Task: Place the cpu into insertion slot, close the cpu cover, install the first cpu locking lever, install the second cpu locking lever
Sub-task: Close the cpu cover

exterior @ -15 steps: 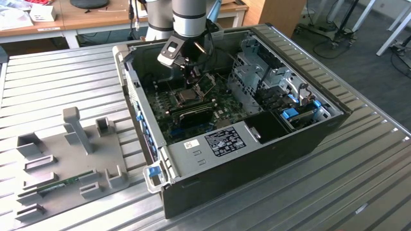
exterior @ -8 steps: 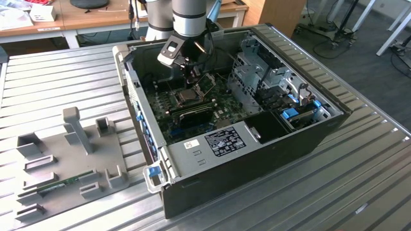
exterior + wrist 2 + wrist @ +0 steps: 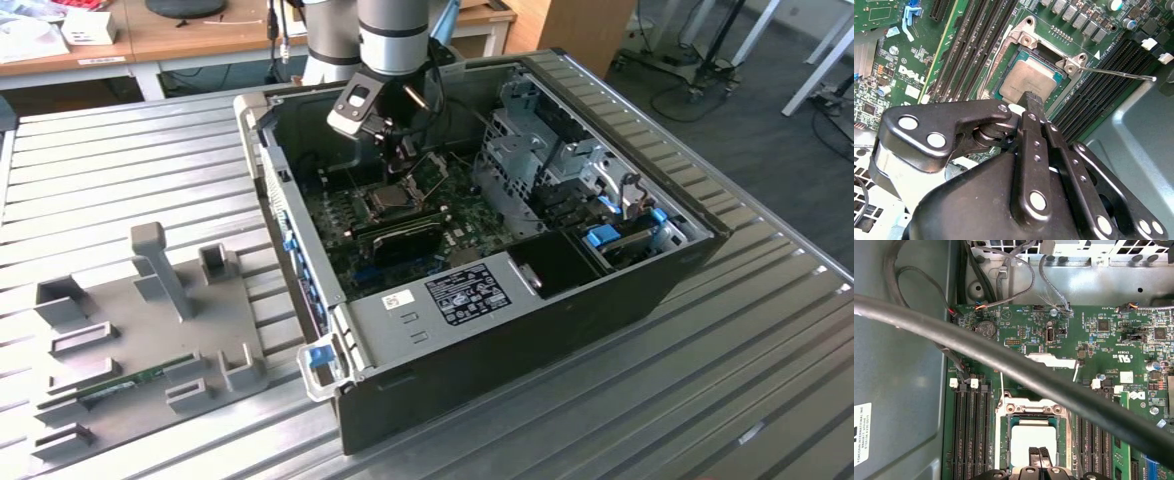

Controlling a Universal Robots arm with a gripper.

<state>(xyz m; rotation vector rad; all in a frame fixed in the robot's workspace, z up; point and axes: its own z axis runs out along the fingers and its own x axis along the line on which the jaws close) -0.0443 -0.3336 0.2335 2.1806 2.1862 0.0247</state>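
Observation:
The cpu (image 3: 1024, 82) lies flat in the insertion slot (image 3: 1023, 37), its dull silver top showing in both wrist views. My gripper (image 3: 1034, 100) hangs just over the chip's near edge, fingers shut together with nothing between them. From the first wrist view the fingertips (image 3: 1034, 454) overlap the cpu (image 3: 1029, 435) inside the slot's metal rim (image 3: 1026, 407). The cpu cover (image 3: 1051, 360) stands raised beyond the slot, seen edge-on as a shiny strip. A thin locking lever (image 3: 1119, 73) sticks out sideways from one socket corner. In the exterior view the gripper (image 3: 390, 158) is inside the open computer case.
Long black memory slots (image 3: 974, 45) flank the socket on both sides. A thick black cable (image 3: 1004, 360) crosses the first wrist view. A metal drive cage (image 3: 534, 150) fills the case on the exterior view's right. A grey fixture plate (image 3: 134, 330) lies outside on the left.

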